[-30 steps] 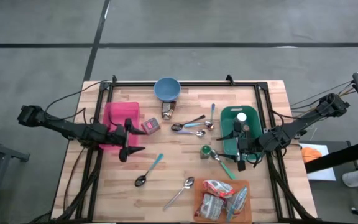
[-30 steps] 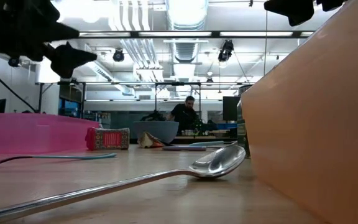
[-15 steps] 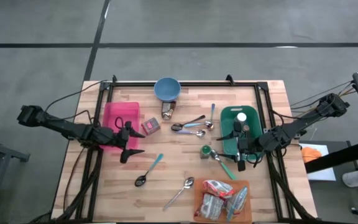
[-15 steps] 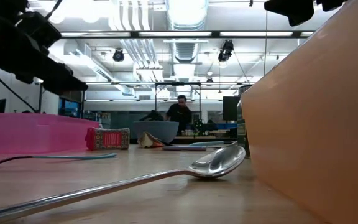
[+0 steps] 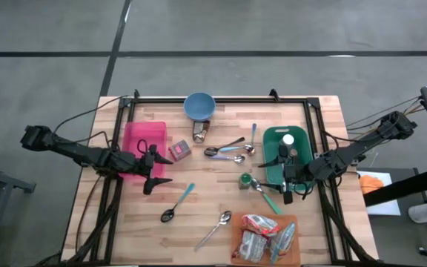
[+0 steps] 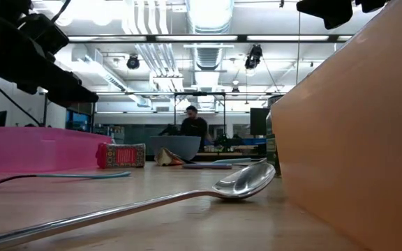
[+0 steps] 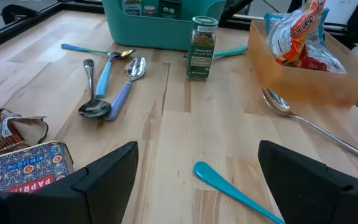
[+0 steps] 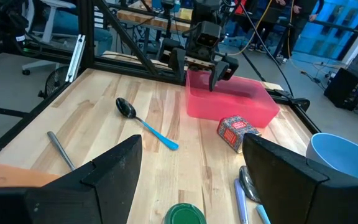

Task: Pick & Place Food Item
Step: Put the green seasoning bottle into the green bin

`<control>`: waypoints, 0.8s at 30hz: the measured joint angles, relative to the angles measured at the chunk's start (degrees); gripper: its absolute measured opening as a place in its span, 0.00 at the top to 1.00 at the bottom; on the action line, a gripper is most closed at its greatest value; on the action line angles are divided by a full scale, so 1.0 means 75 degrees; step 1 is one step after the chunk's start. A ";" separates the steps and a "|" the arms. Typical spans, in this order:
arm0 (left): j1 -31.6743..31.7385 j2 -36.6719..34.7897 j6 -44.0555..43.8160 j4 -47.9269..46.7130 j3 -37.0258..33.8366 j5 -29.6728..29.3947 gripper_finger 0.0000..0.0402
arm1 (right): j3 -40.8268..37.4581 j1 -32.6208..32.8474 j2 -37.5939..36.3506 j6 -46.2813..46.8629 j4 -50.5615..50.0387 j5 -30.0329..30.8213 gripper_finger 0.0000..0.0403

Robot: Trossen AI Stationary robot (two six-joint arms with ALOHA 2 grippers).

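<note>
Several food packets (image 5: 264, 236) lie in an orange tray (image 5: 236, 248) at the table's near right, also seen in the left wrist view as packets (image 7: 297, 34). A red paprika tin (image 5: 180, 150) rests on the wood beside a pink bin (image 5: 141, 141). My left gripper (image 5: 154, 170) hovers open above the table by the bin's right side, nothing between its fingers (image 7: 104, 174). My right gripper (image 5: 286, 182) hangs open over the near left corner of a green bin (image 5: 273, 141), holding nothing.
A blue bowl (image 5: 199, 106) and a brown packet (image 5: 201, 131) sit at the far middle. A spice jar (image 5: 245, 180) stands left of the green bin. Several spoons (image 5: 228, 150) lie mid-table, one with a blue handle (image 7: 229, 186) just under my left gripper.
My left gripper has tipped its fingers downward and sunk slightly, staying open beside the pink bin; it has been still for the last half second. Nothing on the table has moved.
</note>
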 joint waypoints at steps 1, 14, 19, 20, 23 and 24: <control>0.0000 0.0000 0.0000 0.0002 0.0000 0.0000 0.16 | 0.0000 0.0000 0.0000 0.0000 0.0000 0.0001 0.31; 0.0000 0.0000 0.0000 0.0002 0.0000 0.0000 0.16 | 0.0000 0.0000 0.0000 0.0000 0.0000 0.0002 0.31; 0.0000 0.0000 0.0001 0.0002 0.0000 0.0000 0.16 | 0.0001 -0.0006 -0.0001 -0.0029 0.0048 0.0029 0.31; 0.0000 0.0000 0.0000 -0.0001 0.0000 0.0000 0.16 | 0.0001 -0.0006 -0.0003 -0.0058 0.0071 0.0054 0.31; -0.0001 0.0000 0.0000 0.0000 0.0000 0.0000 0.16 | 0.0002 -0.0006 -0.0003 -0.0102 0.0127 0.0299 0.31; -0.0001 0.0000 0.0000 0.0001 0.0000 0.0000 0.16 | 0.0000 -0.0006 0.0001 -0.0103 0.0131 0.0372 0.31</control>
